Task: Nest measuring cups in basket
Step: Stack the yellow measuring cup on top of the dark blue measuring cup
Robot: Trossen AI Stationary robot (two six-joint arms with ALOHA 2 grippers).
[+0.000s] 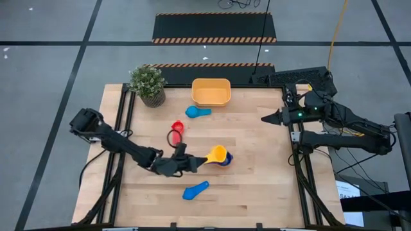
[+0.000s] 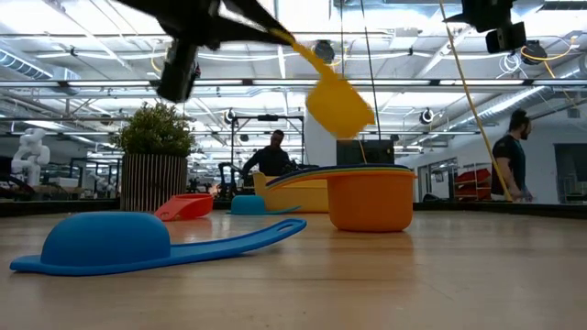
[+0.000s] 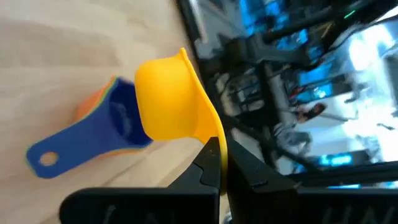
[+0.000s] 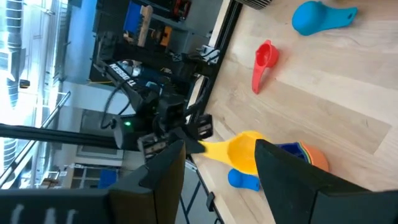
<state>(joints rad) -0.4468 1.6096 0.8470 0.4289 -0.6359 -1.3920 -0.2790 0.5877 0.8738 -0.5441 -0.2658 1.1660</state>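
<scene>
This is a robotics lab or industrial workshop hall: the pale wooden-plank table (image 1: 257,160) stands on a grey concrete floor marked with dark lines and orange-and-black hazard-striped mats (image 1: 214,28). The level view across the table shows a high ceiling with steel trusses and strip lights (image 2: 83,78), equipment racks, a white humanoid robot figure (image 2: 32,156) and two people (image 2: 507,160) among the workstations.

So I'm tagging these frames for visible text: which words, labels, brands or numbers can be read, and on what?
None can be read.
Measuring cups and basket: no print shows.
Paper by the table's right edge: something is printed on it, too small to read.
Room behind the table in the low view: nothing legible.
</scene>
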